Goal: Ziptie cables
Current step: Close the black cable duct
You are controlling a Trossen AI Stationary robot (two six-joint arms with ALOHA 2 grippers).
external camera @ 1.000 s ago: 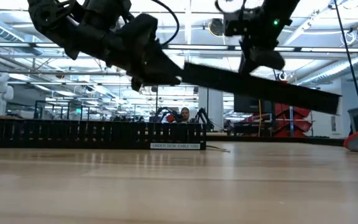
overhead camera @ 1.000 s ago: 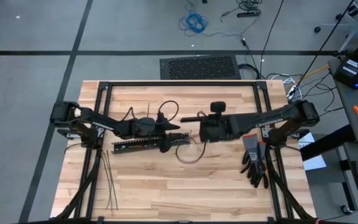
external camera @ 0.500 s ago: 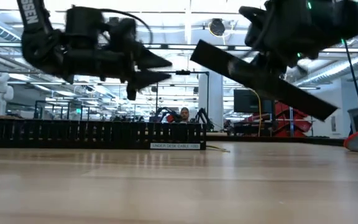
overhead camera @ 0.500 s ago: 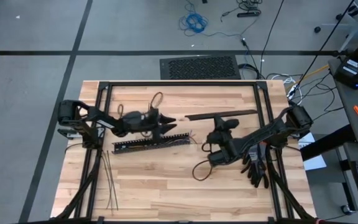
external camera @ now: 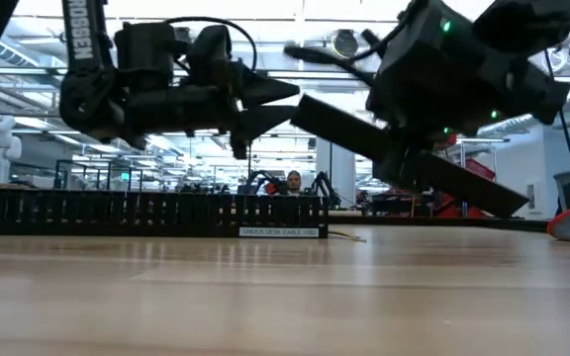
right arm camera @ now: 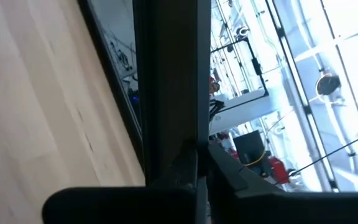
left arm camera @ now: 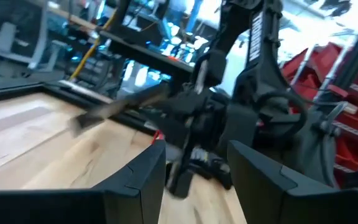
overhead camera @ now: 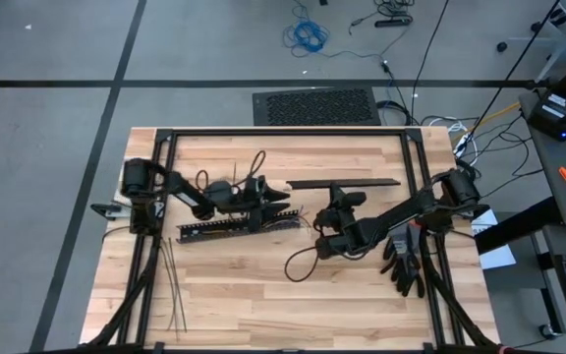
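My right gripper (overhead camera: 340, 193) is shut on a long flat black strip (overhead camera: 344, 183) held above the table's middle. My left gripper (overhead camera: 285, 197) hangs level and open just left of the strip's left end, with nothing between its fingers (left arm camera: 143, 180). Below it the black slotted duct (overhead camera: 226, 227) lies flat on the table. The cables (overhead camera: 297, 215), thin coloured wires, stick out at the duct's right end. The zipties (overhead camera: 172, 283), thin dark strips, lie flat near the table's near left corner. My right gripper pinches the black strip near its middle (right arm camera: 166, 143) between its two fingers (right arm camera: 225, 171). The fingers come level from the table's near side and lie across the strip. The strip is lifted clear of the table and slants (external camera: 404, 153), one end lower than the other.
A pair of black gloves (overhead camera: 405, 258) lies by the table's right edge. A dark cable loop (overhead camera: 303, 264) hangs from the right arm over the table's middle. The near half of the wooden tabletop (overhead camera: 263, 305) is mostly bare.
My right gripper has turned almost in place, swinging the strip. My left gripper has tipped up from slanting down over the duct to level and risen a little, staying open.
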